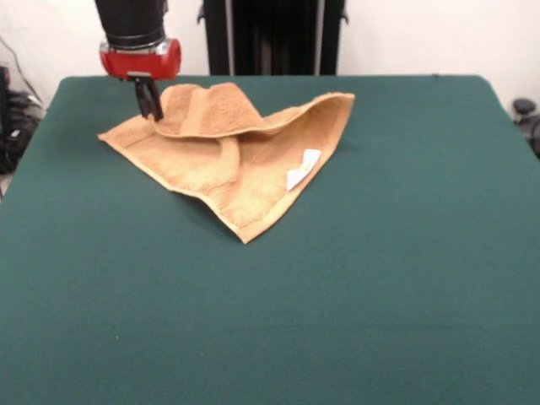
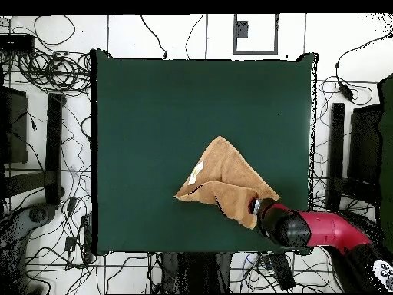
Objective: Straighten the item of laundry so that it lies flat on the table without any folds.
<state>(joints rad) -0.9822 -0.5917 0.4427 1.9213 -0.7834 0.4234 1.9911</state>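
Note:
The tan-orange towel [image 1: 211, 156] lies crumpled on the far left part of the green table [image 1: 380, 270], folded over itself. One flap is doubled back along its far edge and a corner points toward the near side. Its white tag [image 1: 302, 169] shows on the right flap. My gripper [image 1: 149, 105] comes down at the towel's far left corner, with its dark fingers close together on the folded edge. In the overhead view the towel [image 2: 226, 173] is a triangle near the table's [image 2: 153, 115] lower right, and the gripper [image 2: 253, 206] is at its lower right corner.
The robot's black pedestal [image 1: 274, 34] stands behind the table's far edge. Cables and stands [image 2: 46, 138] lie on the floor around the table. The table's far edge is close behind the gripper.

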